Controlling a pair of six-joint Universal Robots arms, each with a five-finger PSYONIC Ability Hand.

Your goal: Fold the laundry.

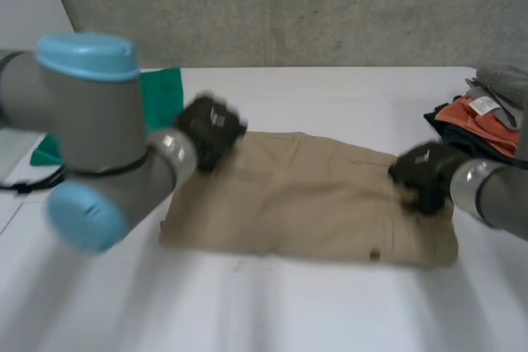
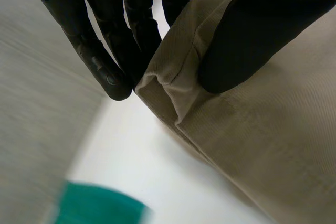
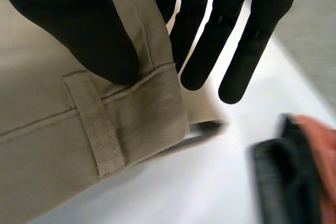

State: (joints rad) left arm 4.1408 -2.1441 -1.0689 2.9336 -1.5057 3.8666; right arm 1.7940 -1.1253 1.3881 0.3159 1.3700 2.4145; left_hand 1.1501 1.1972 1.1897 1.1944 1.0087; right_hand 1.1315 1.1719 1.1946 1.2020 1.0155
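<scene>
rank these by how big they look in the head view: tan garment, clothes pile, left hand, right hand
tan garment
clothes pile, cut off by the edge
left hand and right hand look alike, not ranked

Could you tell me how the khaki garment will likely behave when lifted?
The khaki garment will probably sag midway: it hangs limp from both hands. The stitched waistband at the right hand looks thicker, likely a firmer hold. The left hand pinches a folded edge that might slip.

Khaki shorts [image 1: 297,204] hide some fingers of left hand [image 2: 100,61] and right hand [image 3: 210,45] — green cloth [image 2: 100,205], clothes pile [image 3: 294,177] beyond them blur.
</scene>
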